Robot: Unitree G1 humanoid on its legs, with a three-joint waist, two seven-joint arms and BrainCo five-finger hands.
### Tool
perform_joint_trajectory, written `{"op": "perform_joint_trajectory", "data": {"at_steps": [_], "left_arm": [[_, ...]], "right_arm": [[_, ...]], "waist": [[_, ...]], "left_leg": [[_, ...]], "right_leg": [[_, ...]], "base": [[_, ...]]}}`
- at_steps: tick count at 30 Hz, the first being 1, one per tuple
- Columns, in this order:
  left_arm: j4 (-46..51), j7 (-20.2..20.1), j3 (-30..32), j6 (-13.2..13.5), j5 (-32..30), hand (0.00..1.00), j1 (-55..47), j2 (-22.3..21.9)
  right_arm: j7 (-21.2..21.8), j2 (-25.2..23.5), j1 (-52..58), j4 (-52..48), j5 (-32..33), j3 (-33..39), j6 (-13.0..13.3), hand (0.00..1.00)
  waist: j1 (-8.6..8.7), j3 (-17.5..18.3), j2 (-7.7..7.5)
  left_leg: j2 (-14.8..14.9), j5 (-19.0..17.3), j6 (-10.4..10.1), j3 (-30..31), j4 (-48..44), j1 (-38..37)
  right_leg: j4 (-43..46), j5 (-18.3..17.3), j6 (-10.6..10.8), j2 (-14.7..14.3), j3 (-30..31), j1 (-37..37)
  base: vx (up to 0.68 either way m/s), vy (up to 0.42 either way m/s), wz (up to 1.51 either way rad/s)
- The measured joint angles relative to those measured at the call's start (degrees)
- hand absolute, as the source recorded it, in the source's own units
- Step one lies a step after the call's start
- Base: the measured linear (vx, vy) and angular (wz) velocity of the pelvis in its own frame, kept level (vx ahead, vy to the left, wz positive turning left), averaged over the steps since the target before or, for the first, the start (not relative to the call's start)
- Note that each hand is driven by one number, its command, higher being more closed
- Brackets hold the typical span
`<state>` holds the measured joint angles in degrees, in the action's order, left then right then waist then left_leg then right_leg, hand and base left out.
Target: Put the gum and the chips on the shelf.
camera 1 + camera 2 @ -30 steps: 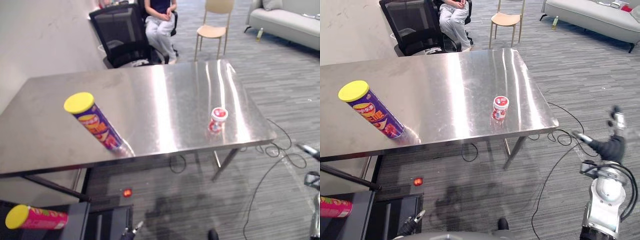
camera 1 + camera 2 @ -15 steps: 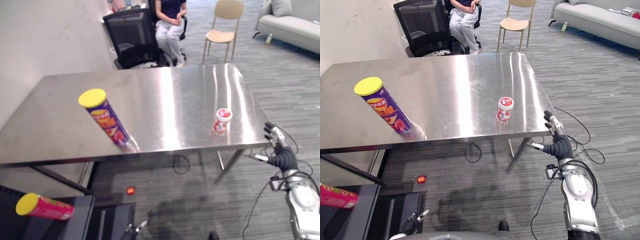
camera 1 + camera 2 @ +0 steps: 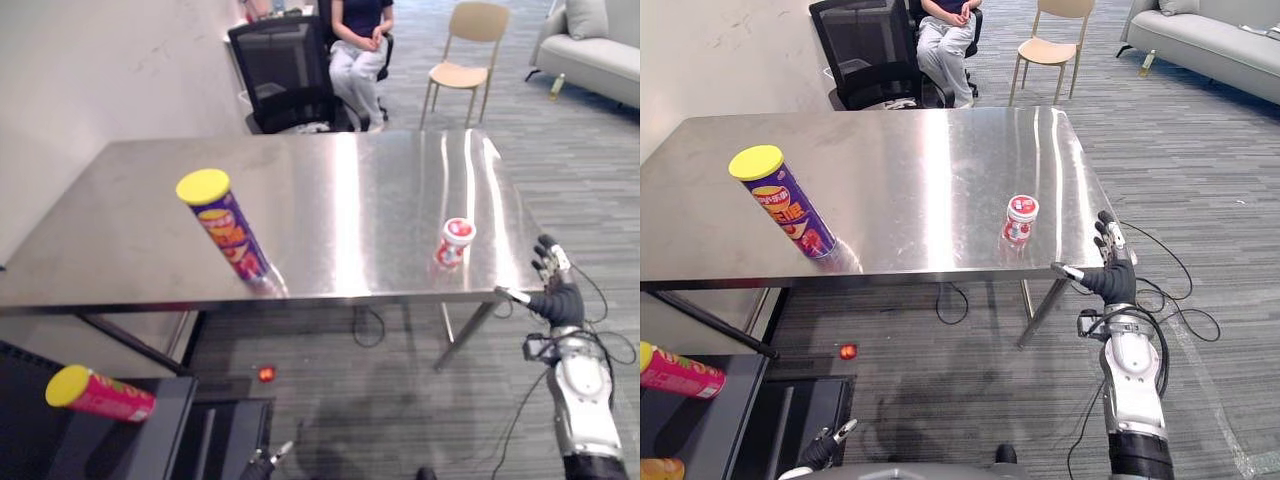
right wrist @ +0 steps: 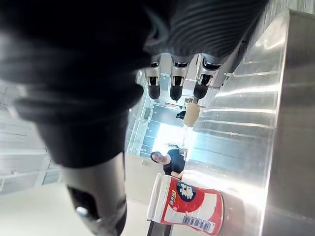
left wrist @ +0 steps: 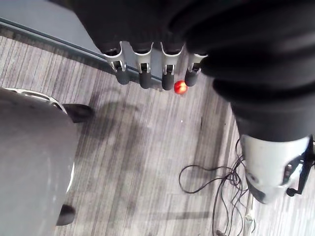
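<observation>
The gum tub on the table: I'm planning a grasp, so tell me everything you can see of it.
The gum tub is a small white container, plastic by its look, with a red-printed label and a red and white lid, closed. It stands upright on the steel table, near its near right corner. Only the table touches it; the right hand, open, is beside the table edge, apart from it.

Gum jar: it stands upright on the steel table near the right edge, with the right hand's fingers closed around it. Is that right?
No. The gum jar stands upright on the steel table near the right edge, but the right hand is open and apart from it, beyond the table's corner, as the right eye view shows.
</observation>
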<state>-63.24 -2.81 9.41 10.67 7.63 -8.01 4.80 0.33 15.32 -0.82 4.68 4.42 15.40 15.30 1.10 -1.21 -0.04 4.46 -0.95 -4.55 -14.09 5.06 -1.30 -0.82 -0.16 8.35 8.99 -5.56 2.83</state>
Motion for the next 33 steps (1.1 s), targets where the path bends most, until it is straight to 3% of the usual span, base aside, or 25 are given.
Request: {"op": "perform_joint_trajectory", "data": {"at_steps": [9, 20, 33], "left_arm": [[0.01, 0.15, 0.0, -0.06, -0.06, 0.0, 0.09, 0.01], [0.03, 0.23, -0.05, -0.84, -1.67, 0.0, 1.34, 0.12], [0.53, 0.36, -0.26, -1.2, -1.61, 0.0, 2.96, 0.19]], "right_arm": [[-1.6, -0.13, -4.82, 5.05, 0.05, 0.26, -0.33, 0.0], [-3.26, -0.1, -13.5, 14.4, 0.23, -0.91, -1.3, 0.0], [-3.51, -0.06, -21.97, 20.27, 0.67, -5.2, -2.7, 0.0]], "waist": [[-0.25, -0.01, -0.11], [-1.76, -0.53, -0.63], [-2.98, -3.47, -0.84]], "left_leg": [[-0.05, 0.24, 0.06, 0.4, 0.27, 0.01], [-0.38, 0.49, 0.29, 1.02, 0.33, 0.14], [-0.97, 0.65, 0.46, 2.29, 0.39, 0.36]], "right_leg": [[-0.03, 0.06, 0.05, 0.01, -0.36, -0.14], [-0.06, 0.07, 0.05, 0.34, -0.94, -0.32], [-0.94, 0.21, 0.25, 0.82, -2.2, -1.27]], "base": [[0.0, -0.004, 0.01], [0.0, -0.006, 0.02], [0.0, -0.007, 0.04]]}}
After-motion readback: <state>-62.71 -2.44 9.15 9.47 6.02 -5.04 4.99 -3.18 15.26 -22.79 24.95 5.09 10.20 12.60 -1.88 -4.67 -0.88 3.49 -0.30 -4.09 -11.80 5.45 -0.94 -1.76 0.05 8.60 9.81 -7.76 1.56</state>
